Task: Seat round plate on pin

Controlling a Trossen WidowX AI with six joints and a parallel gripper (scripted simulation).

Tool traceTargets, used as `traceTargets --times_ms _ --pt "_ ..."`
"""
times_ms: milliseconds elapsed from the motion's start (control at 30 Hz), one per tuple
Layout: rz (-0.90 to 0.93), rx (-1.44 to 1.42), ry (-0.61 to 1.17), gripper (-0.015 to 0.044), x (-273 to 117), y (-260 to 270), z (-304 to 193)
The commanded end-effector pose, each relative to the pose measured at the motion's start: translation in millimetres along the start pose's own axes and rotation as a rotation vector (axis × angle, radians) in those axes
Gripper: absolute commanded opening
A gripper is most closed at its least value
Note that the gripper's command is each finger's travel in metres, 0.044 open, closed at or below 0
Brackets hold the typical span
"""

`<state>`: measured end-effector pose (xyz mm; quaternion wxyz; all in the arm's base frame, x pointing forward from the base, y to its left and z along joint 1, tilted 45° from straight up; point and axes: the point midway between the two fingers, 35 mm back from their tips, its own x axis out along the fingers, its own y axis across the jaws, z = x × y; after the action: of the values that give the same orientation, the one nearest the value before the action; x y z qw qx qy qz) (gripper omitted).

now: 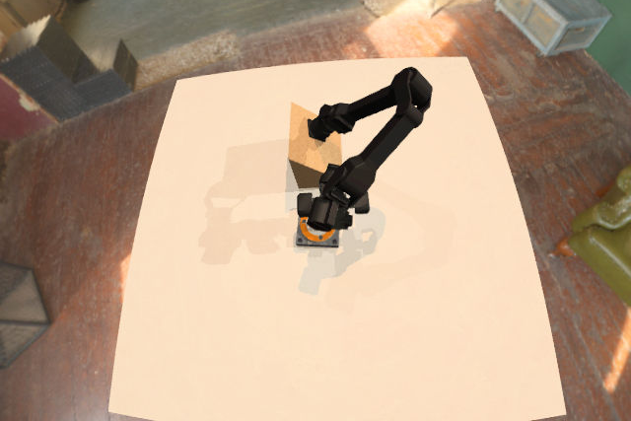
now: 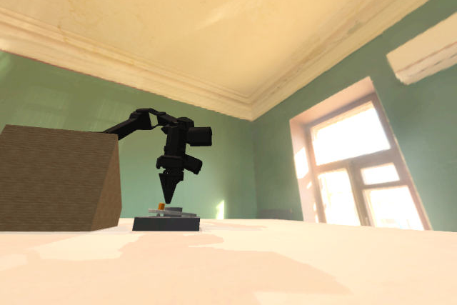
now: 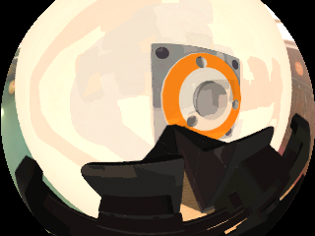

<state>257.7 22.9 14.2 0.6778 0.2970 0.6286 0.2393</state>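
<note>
The round plate (image 3: 173, 92) (image 2: 176, 213) (image 1: 304, 231) has an orange ring face with several small holes. It sits on the grey post (image 3: 212, 100) (image 2: 173, 208) over the dark square base (image 2: 166, 223) (image 3: 160, 59) (image 1: 316, 243). In the exterior view the plate is tilted, its left side raised. The orange tab (image 2: 161, 206) stands up on that raised side. My gripper (image 2: 168, 200) (image 3: 171, 129) is shut and empty. It points straight down, its tip just above the plate's edge, close beside the tab. The pin is hidden.
A tall brown cardboard block (image 1: 311, 151) (image 2: 55, 179) stands just behind the base, under my arm. The base sits on a pale table top (image 1: 356, 329), which ends at a red-brown floor on all sides.
</note>
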Motion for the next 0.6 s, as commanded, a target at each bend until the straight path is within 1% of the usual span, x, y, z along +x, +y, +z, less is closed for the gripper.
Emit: traceTargets --times_ms 0,567 --pt "0.007 0.013 0.004 0.0 7.7 -0.4 -1.7" --pt "0.006 0.014 0.005 0.0 8.3 -13.3 -21.6"
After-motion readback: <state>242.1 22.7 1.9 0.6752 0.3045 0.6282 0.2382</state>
